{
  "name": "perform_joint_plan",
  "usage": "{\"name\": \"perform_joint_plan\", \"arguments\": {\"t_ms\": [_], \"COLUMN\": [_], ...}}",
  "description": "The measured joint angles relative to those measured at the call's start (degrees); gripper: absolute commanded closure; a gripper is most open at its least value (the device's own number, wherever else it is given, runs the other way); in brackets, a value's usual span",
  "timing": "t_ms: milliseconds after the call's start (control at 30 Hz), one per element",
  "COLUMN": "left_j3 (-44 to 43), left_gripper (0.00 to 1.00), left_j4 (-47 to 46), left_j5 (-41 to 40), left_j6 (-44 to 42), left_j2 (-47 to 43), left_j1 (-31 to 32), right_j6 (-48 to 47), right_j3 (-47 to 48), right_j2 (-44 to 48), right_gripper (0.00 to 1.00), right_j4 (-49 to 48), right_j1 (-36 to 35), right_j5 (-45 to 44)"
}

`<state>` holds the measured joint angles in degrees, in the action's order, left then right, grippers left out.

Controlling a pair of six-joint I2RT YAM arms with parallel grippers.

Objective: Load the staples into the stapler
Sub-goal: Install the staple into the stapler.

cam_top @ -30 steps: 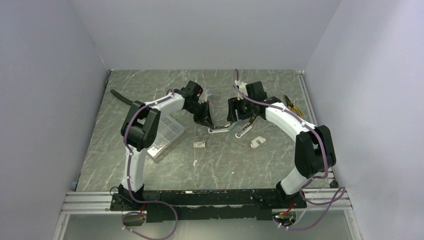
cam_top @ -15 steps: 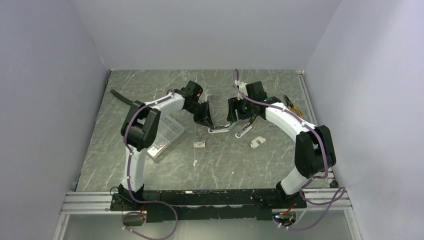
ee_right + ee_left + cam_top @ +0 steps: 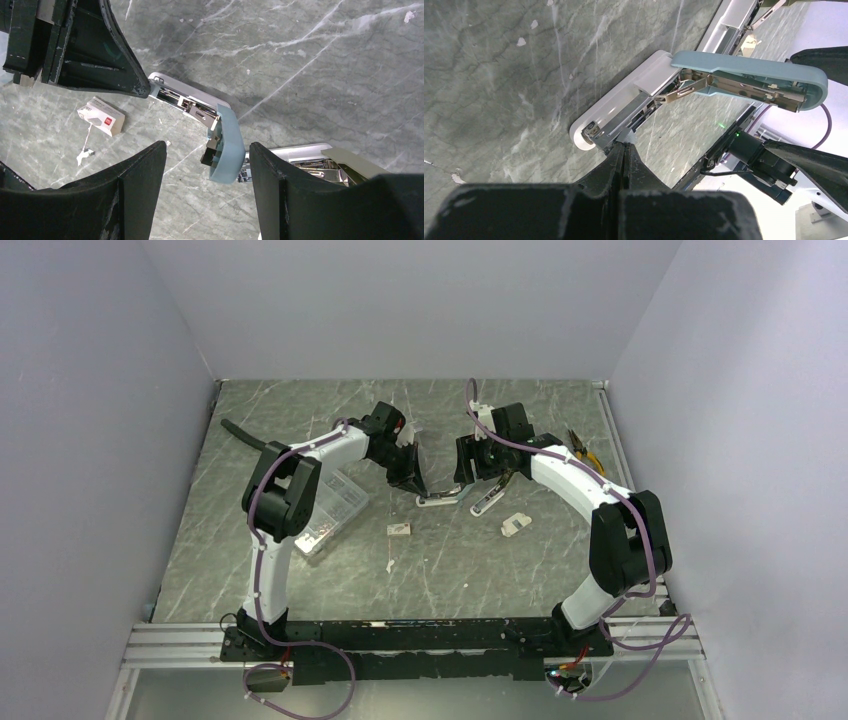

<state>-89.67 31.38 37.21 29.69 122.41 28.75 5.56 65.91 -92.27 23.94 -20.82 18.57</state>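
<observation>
The stapler [image 3: 440, 498] lies mid-table with its white base [image 3: 624, 102] flat and its blue lid [image 3: 749, 75] hinged up, metal magazine exposed. My left gripper [image 3: 624, 145] is shut, tips at the magazine's front end, with a small grey ribbed strip pinched at the tips; it also shows in the right wrist view. My right gripper [image 3: 207, 150] is open, and the raised blue lid [image 3: 227, 145] stands between its fingers without clear contact. The staples, a tiny white box with a red mark [image 3: 101, 116], lie on the table near the stapler [image 3: 399, 529].
A second stapler [image 3: 487, 502] lies open just right of the first [image 3: 310, 160]. A small white piece [image 3: 515, 525] lies near it. A clear compartment case [image 3: 330, 510] sits by the left arm. Pliers [image 3: 585, 450] lie at the far right.
</observation>
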Motion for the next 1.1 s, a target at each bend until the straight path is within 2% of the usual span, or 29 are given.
{"name": "perform_joint_plan", "arguments": {"t_ms": [1100], "left_j3": [-2.2], "left_gripper": [0.97], "left_j4": [2.6], "left_j5": [-1.1], "left_j6": [-0.8], "left_j2": [1.5], "left_j1": [0.0], "right_j6": [0.0], "right_j3": [-0.1], "right_j2": [0.0], "right_gripper": [0.34], "right_j4": [0.0], "right_j1": [0.4], "right_j5": [0.0]}}
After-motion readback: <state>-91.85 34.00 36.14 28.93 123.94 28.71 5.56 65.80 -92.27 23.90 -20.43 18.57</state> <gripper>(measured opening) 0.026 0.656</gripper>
